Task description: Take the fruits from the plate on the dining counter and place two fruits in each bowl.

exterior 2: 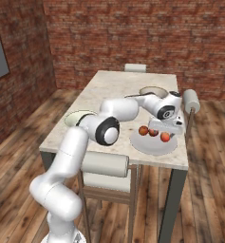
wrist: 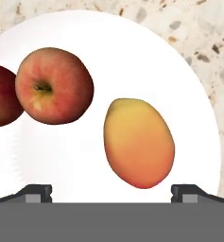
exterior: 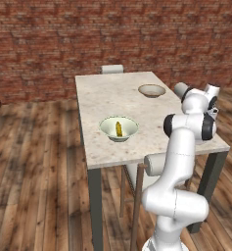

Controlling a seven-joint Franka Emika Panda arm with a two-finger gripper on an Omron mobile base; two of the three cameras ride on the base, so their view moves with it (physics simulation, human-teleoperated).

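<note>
On the dining counter [exterior 2: 113, 88] the pale plate [exterior 2: 154, 147] holds three fruits: two red apples [exterior 2: 143, 130] and an orange-yellow oval one [exterior 2: 165, 137]. My gripper [exterior 2: 163, 129] hangs just above them, open and empty. In the hand view the oval fruit [wrist: 139, 142] lies on the plate [wrist: 132, 52] between my fingertips [wrist: 35, 193], nearer the right one, with an apple [wrist: 54, 85] beyond it and another apple [wrist: 0, 97] at the left edge. The pale green-white bowl [exterior: 118, 128] holds a yellow banana piece [exterior: 118, 129]. The tan bowl [exterior: 151, 90] looks empty.
A chair [exterior 2: 104, 163] is tucked under the counter's near edge, another [exterior 2: 191, 100] stands at its right side, and a third [exterior: 112, 69] at the far end. A brick wall lies behind, wooden floor all around.
</note>
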